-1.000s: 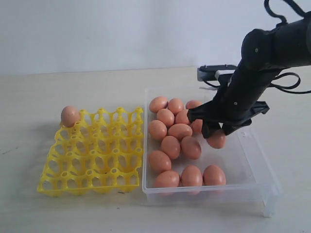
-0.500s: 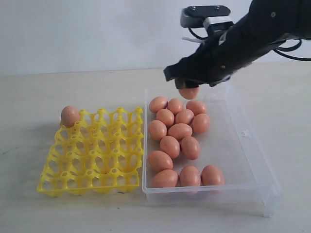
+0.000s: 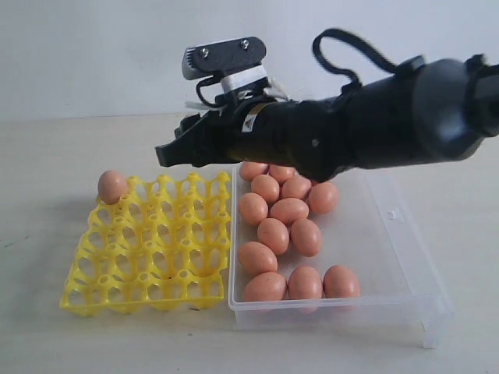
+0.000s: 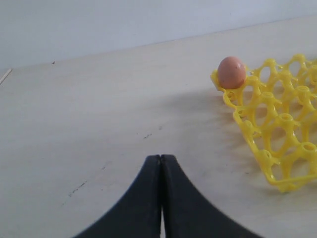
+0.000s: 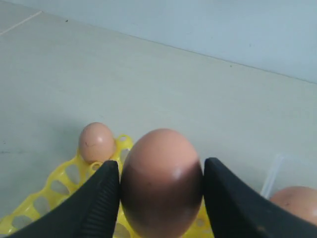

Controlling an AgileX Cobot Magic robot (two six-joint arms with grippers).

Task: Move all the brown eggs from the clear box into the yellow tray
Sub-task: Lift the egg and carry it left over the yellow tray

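Table point(image 4: 99, 99): hard and bare around the tray, so an egg that slips free over it probably cracks or rolls away.
Right arm point(image 3: 374, 117): stretches across the clear box toward the tray. If it sags on the way down, it could press on the eggs underneath.
Clear box point(image 3: 374, 234): sits edge to edge with the tray and looks light. A nudge from the arm could slide it and set the loose eggs rolling.
Yellow tray point(image 3: 148, 257): an open lattice with raised pegs, almost all cups free. An egg lowered onto a peg instead of into a cup would tip or chip.
Brown eggs in the box point(image 3: 289, 210): about a dozen, lying loose and touching, mostly on the tray side. They are the bulk of the work left.
Right gripper point(image 5: 162, 198): spread wide and clamped on one egg, hovering above the far rows of the tray and clear of it. Squeezing harder risks the shell.
Left gripper point(image 4: 161, 168): jaws pressed together and empty, held well above the table beside the tray and out of the way.
Held egg point(image 5: 161, 168): pinched across its middle by two smooth pads point(image 5: 101, 198). The grip looks narrow, so a jolt could let it swivel or drop.
Seated egg point(image 3: 112, 186): fills the far corner cup. A release too close could knock the two shells together.
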